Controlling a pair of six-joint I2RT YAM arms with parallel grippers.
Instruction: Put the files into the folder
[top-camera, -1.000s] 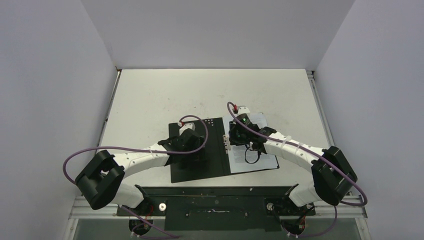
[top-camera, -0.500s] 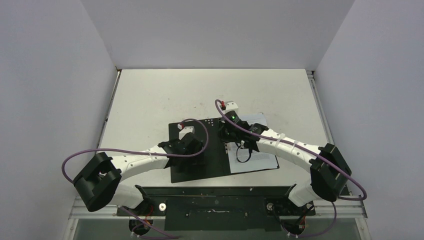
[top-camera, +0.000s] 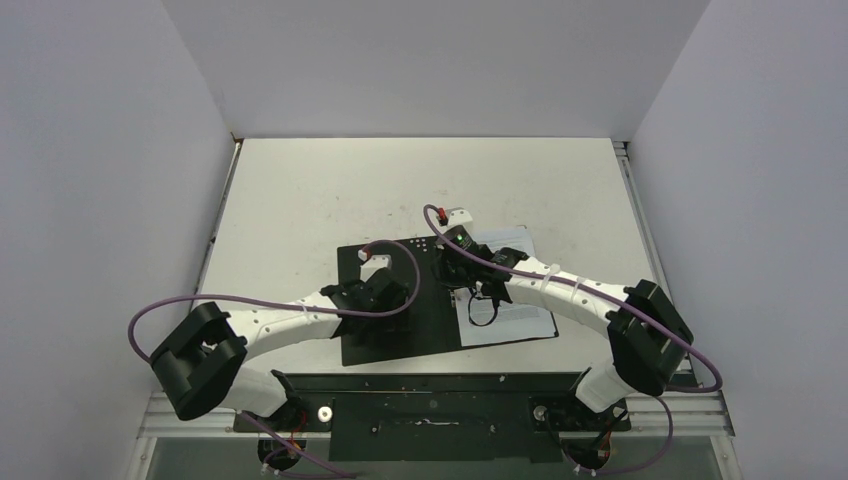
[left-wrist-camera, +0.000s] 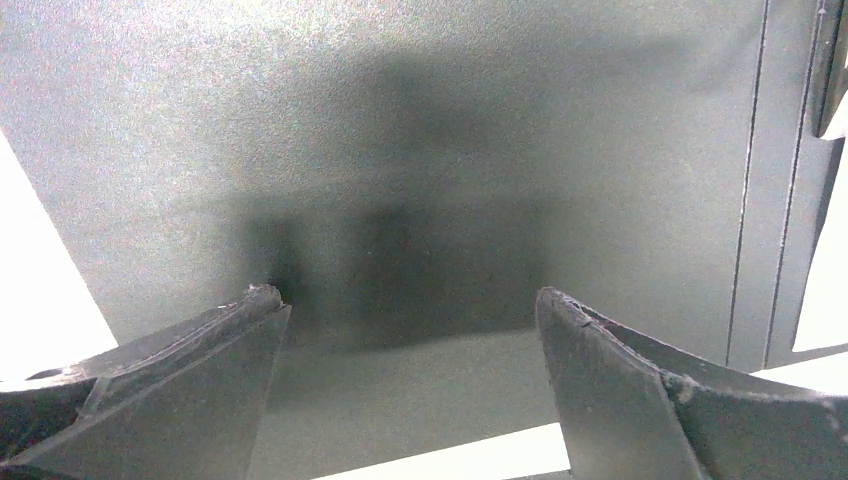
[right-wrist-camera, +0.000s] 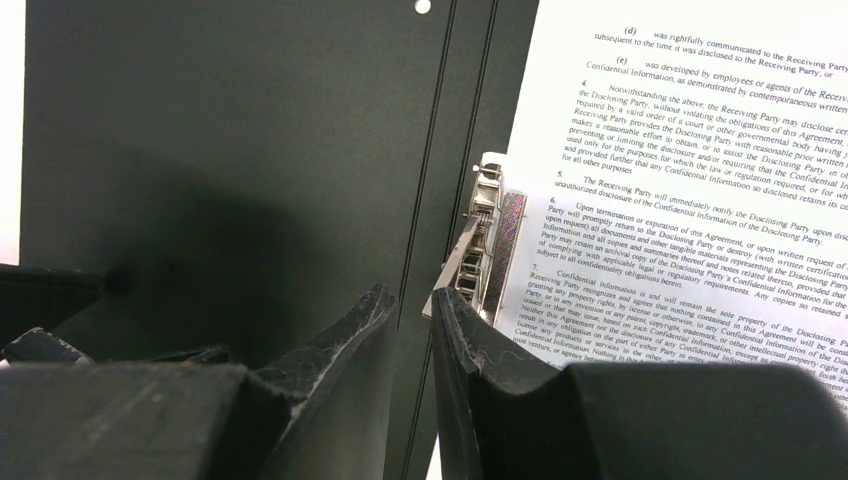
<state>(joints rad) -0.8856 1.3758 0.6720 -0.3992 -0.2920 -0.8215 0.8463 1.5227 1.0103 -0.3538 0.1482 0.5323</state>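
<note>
Reads as a robotics lab, a closed test cell rather than a home or an office. Boxed in by bare white walls at nine, twelve and three o'clock. Floored with a plain pale table, scuffed in places and edged with metal rails at three and nine o'clock. Fitted at six o'clock with a black mounting plate, carrying two white-and-black arms bolted side by side. Wired with loose purple cables looping off each arm. Lit flat and even, with only soft shadows under the arms.
</note>
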